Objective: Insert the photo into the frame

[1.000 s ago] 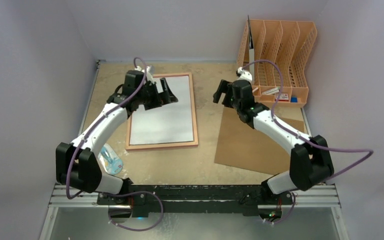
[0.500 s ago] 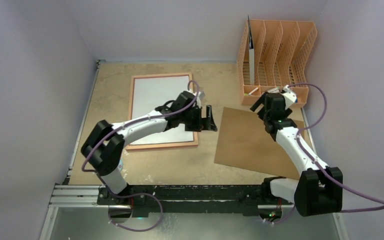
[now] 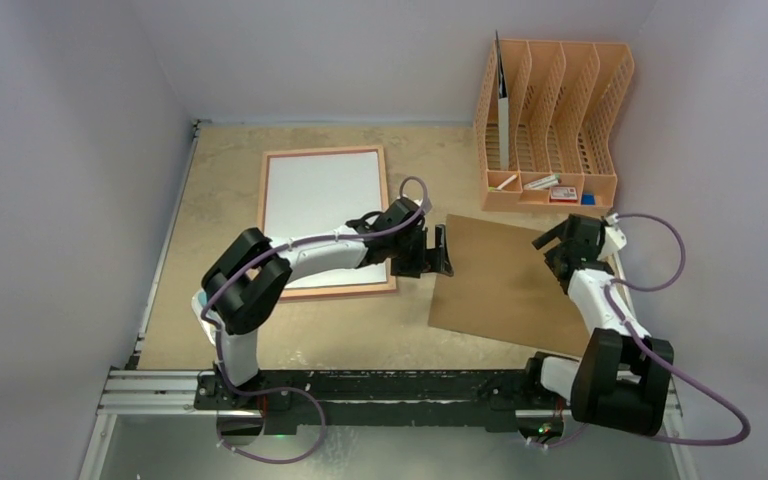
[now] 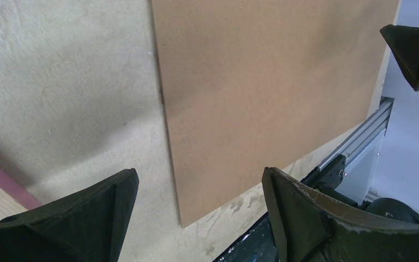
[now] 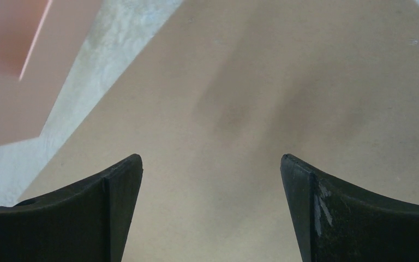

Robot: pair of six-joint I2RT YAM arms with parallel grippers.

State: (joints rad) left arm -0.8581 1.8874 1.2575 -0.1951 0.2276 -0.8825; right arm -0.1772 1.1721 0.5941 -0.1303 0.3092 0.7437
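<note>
The frame, thin pink edge, lies flat at the left of the table. Inside it lies the photo, plain white side up. My left gripper is open, just right of the frame, at the left edge of a brown hardboard sheet. In the left wrist view the gripper straddles that edge of the sheet, and the frame's pink corner shows at lower left. My right gripper is open over the sheet's right part. In its own view the gripper holds nothing, with only board below.
An orange file rack stands at the back right with small items in its front tray. Walls close in the table on three sides. The metal rail with the arm bases runs along the near edge.
My left arm swung right from over the frame to the board's left edge. My right arm moved right and nearer, to the board's right side. Both grippers stayed open.
</note>
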